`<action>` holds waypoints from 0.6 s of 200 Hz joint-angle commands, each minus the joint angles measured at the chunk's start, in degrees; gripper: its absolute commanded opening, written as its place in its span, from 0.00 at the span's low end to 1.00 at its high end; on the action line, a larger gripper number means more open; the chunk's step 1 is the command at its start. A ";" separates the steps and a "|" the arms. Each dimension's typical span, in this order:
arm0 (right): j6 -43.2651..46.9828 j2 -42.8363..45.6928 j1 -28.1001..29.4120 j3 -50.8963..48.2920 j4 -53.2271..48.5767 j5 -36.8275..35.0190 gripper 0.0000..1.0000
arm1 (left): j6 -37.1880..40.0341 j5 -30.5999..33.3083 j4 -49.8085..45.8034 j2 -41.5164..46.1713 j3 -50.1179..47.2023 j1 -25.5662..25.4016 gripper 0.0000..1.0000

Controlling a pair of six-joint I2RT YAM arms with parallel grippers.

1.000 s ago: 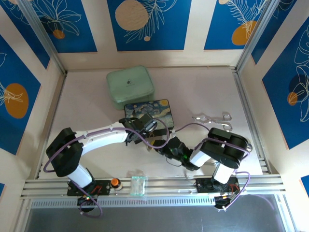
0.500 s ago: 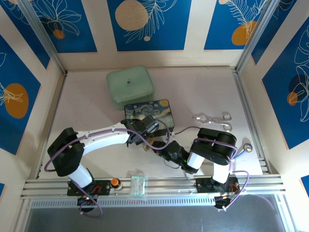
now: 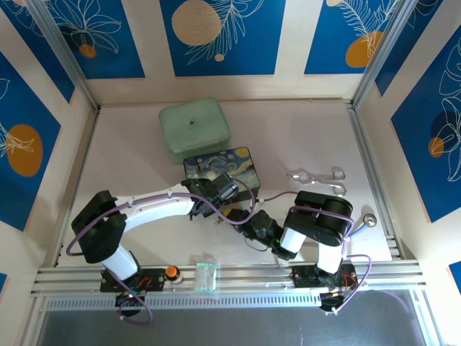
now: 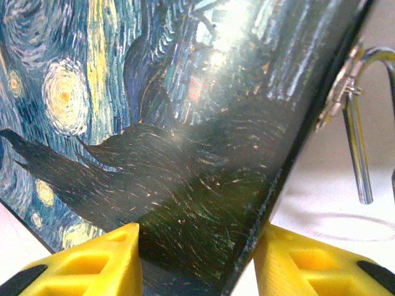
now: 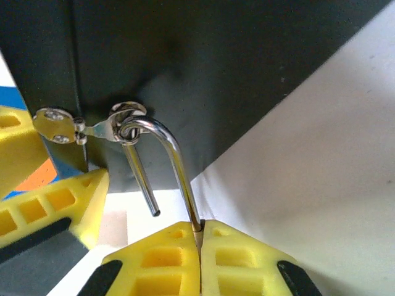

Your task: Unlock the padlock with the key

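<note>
The padlock's silver shackle (image 5: pixel 176 160) hangs open from the ring of the painted box's metal latch (image 5: pixel 92 129), its short leg ending free. My right gripper (image 5: pixel 199 225) is shut on the long leg, where a sliver of brass shows between the pads; the padlock's body is hidden there. The key is hidden. My left gripper (image 4: pixel 197 237) is shut on a corner of the painted box (image 4: pixel 154 123), one yellow finger (image 4: pixel 92 259) on each side. The shackle (image 4: pixel 357 148) also hangs at the right of the left wrist view. From above, both grippers meet at the box's (image 3: pixel 230 160) near edge.
A pale green case (image 3: pixel 194 130) lies behind the painted box. A bent silver wire piece (image 3: pixel 317 176) rests to the right, and a small round silver thing (image 3: pixel 369 220) by the right arm. A clear little box (image 3: pixel 207 276) sits on the front rail.
The right arm's elbow has swung left, uncovering the small round silver thing. The painted box has shifted slightly left. Both grippers stay at the box's near edge.
</note>
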State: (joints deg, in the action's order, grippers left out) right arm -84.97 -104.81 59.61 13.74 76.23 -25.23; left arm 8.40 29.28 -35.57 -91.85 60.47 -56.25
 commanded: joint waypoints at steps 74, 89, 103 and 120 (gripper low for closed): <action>0.58 4.82 -5.24 2.94 4.11 -0.40 0.00 | -0.24 -10.69 -5.10 -2.38 -5.72 -2.27 0.45; 0.16 4.72 -6.15 2.41 3.26 -0.62 0.00 | -0.25 -9.92 -5.25 -2.87 -5.79 -2.52 0.45; -0.71 3.72 -7.23 1.80 2.49 -0.61 0.00 | -0.24 -9.60 -5.44 -3.12 -5.97 -2.51 0.45; -0.83 1.75 -8.37 1.27 3.79 -0.29 0.00 | -0.15 -9.59 -5.37 -3.19 -6.14 -2.55 0.45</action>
State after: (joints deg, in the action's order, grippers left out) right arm -85.41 -101.84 53.84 14.44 75.33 -22.24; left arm 8.45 30.57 -33.15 -90.94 58.54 -57.34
